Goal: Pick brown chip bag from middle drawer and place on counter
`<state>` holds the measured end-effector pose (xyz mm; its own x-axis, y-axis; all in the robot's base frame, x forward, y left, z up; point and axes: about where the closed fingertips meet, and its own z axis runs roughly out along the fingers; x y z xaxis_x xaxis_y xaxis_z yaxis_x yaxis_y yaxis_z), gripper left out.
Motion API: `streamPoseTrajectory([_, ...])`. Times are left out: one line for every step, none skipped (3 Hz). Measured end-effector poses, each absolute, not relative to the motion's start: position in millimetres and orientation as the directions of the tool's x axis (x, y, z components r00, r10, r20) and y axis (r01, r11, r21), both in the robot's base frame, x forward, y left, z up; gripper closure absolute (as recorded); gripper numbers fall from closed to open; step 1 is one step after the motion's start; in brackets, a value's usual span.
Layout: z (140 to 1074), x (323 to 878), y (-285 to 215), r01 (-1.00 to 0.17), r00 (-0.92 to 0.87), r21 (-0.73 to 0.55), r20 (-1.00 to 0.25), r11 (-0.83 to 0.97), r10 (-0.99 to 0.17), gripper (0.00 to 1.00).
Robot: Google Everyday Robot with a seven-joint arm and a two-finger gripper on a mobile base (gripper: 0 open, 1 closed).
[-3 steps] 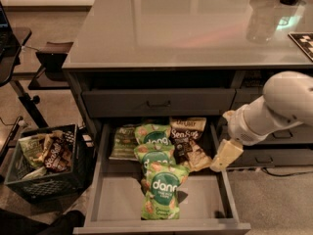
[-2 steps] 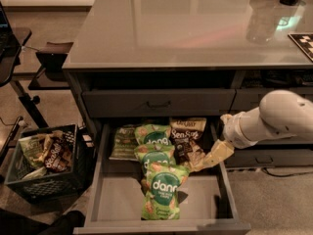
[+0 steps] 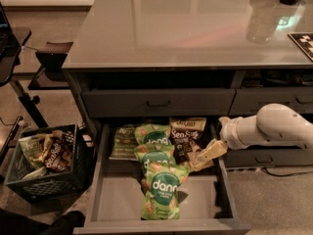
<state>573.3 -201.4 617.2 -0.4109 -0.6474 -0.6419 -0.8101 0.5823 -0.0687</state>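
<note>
The middle drawer [image 3: 115,200] stands pulled open, its bare grey floor nearer the camera than the gripper [image 3: 204,155] and lower left of it. On that floor, left of the gripper and nearer, lies a green "dang" bag [image 3: 163,192]. Two more green bags [image 3: 154,156] overlap it in a row running away from the camera, level with the gripper and just to its left. The gripper hangs over the drawer's right side on a white arm [image 3: 266,129] that reaches in from the right. It sits right against the lower right corner of the brown chip bag [image 3: 183,137], and whether it is clamped on the bag or slack cannot be told. The bag lies at the back of the drawer, just left of the gripper and a little beyond it. Well off to the left a black crate [image 3: 48,181] of snacks stands on the floor. Beyond and above the gripper comes a narrower drawer with a dark handle [image 3: 158,103], then the glossy counter [image 3: 186,28].
</note>
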Motion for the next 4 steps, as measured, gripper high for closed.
streamPoseTrajectory([603.7,582.1,-198.1,-0.795,-0.420,-0.067,-0.655,0.603,-0.628,0.00])
streamPoseTrajectory([578.3,609.1,-191.3,-0.776,-0.429,-0.071,-0.670,0.627,-0.606,0.00])
streamPoseTrajectory([552.1,631.5,-183.4,-0.770,-0.442,-0.058,-0.671,0.636,-0.595,0.19])
streamPoseTrajectory([531.7,640.8,-180.4,-0.767,-0.455,-0.045,-0.664,0.640,-0.593,0.30])
